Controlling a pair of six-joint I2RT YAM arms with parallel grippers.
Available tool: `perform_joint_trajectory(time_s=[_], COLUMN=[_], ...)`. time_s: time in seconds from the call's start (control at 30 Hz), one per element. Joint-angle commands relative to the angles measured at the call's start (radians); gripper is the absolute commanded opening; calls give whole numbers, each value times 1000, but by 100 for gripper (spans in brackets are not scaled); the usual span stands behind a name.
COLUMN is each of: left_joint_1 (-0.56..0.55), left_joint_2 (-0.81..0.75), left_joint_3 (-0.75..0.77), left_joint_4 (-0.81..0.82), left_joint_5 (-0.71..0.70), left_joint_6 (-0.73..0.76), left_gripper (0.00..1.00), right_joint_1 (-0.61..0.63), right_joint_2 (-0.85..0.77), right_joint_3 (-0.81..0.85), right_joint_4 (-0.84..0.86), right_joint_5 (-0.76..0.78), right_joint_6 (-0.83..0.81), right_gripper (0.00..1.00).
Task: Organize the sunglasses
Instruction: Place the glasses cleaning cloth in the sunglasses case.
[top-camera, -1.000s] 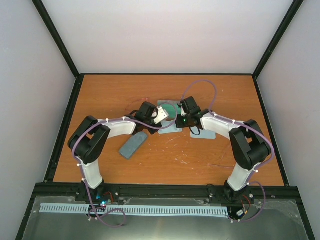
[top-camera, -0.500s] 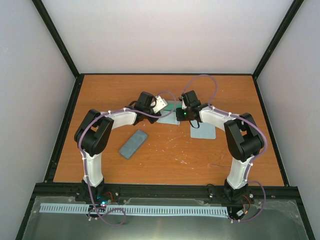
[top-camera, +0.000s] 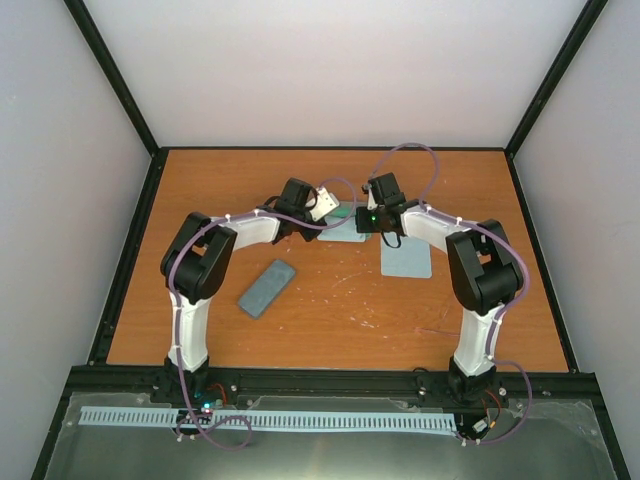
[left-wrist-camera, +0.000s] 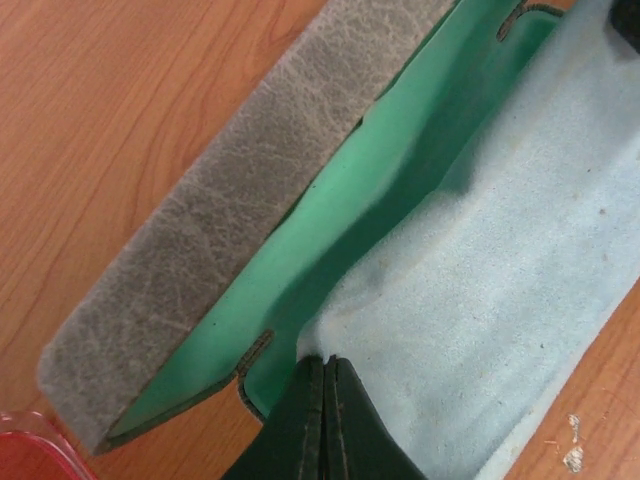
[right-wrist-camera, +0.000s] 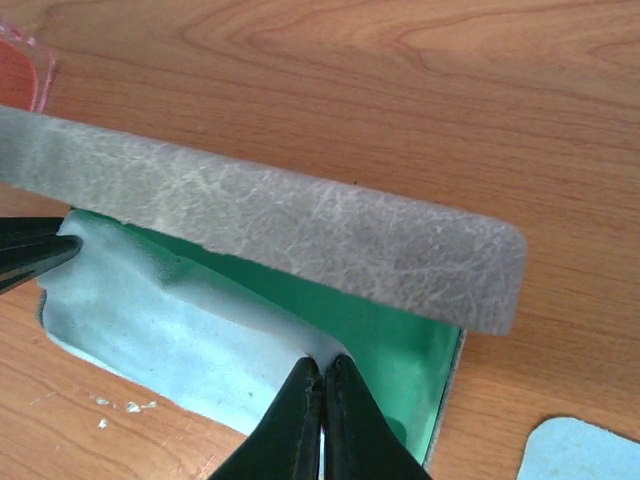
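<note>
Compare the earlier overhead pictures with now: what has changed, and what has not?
Both arms stretched farther across the table; the left fingers and right fingers, pinched shut on the pale cloth in the open case, moved away from the bases. The closed case and the other cloth stayed put.

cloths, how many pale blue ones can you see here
2. One cloth drapes into the open case, pinched by the left gripper and right gripper; a second cloth lies flat on the table to its right. More may be hidden.
</note>
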Motion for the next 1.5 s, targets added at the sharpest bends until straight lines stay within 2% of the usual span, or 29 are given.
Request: perform_joint_trajectory(time_s=[0.0, 0.73, 1.1, 1.27, 1.33, 1.4, 1.47], left_joint_1=[9, 12, 12, 13, 12, 12, 13], left_joint_2=[30, 99, 86, 63, 47, 28, 5], left_joint_3=[53, 114, 94, 81, 68, 52, 33], left_joint_4=[-7, 7, -2, -7, -5, -4, 2], left_joint_5=[16, 4, -15, -16, -16, -13, -10], left_joint_6=[27, 49, 35, 26, 19, 8, 0], left_gripper=[0, 1, 20, 32, 35, 41, 43], right_joint_1=[-11, -25, -25, -25, -25, -25, -25], right_joint_2=[39, 112, 115, 103, 87, 67, 42], right_joint_3=[31, 73, 74, 77, 68, 54, 35], right_joint_4=[16, 22, 21, 10, 8, 11, 14], right_joint_5=[-12, -10, 13, 26, 28, 29, 32], right_joint_6=[-12, -13, -18, -12, -5, -1, 2], right_gripper=[3, 3, 3, 17, 27, 41, 47])
